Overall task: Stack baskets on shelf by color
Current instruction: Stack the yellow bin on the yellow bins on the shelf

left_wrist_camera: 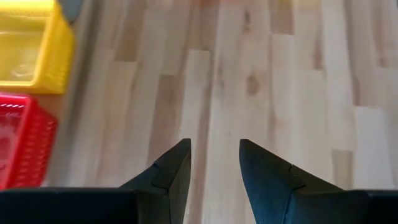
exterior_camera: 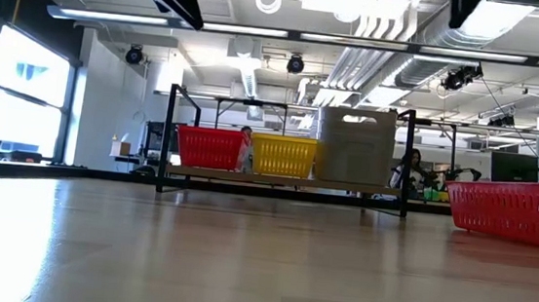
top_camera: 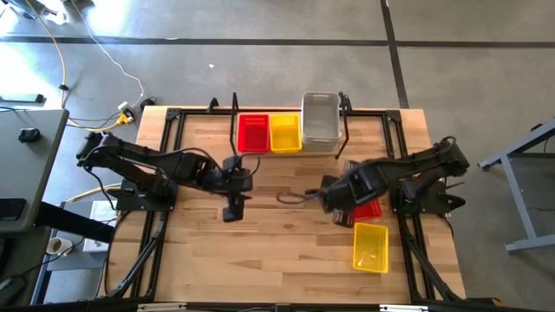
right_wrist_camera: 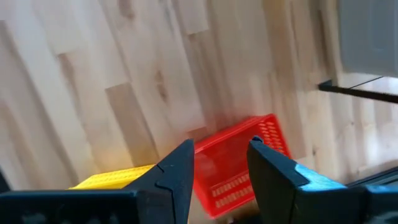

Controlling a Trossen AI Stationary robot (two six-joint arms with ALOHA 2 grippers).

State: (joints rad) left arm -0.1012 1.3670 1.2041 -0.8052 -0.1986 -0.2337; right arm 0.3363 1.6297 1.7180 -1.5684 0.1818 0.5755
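High view shows the wooden surface (top_camera: 199,251) with the black wire shelf (top_camera: 236,117) along its far edge, already carrying a grey-white basket stack (top_camera: 320,117), a yellow basket (top_camera: 285,133) and a red basket (top_camera: 253,133) side by side. Two baskets remain off the shelf near the right arm: a loose red basket (top_camera: 369,208), partly hidden under that arm, and a loose yellow basket (top_camera: 371,246) nearer the front edge.

The right gripper (right_wrist_camera: 221,163) hangs over the loose red one, its fingers spread apart with nothing between them. The left gripper (left_wrist_camera: 214,160) waits over bare wood near the middle of the surface, fingers likewise parted and empty.

These baskets look light and fairly stiff, though the thin mesh walls would probably flex under a hard squeeze and the smooth plastic may slip. The flared rim of one long wall seems the best place to pinch, one finger inside and one outside. Held that way the basket would likely tilt, so it should be lowered squarely to nest.
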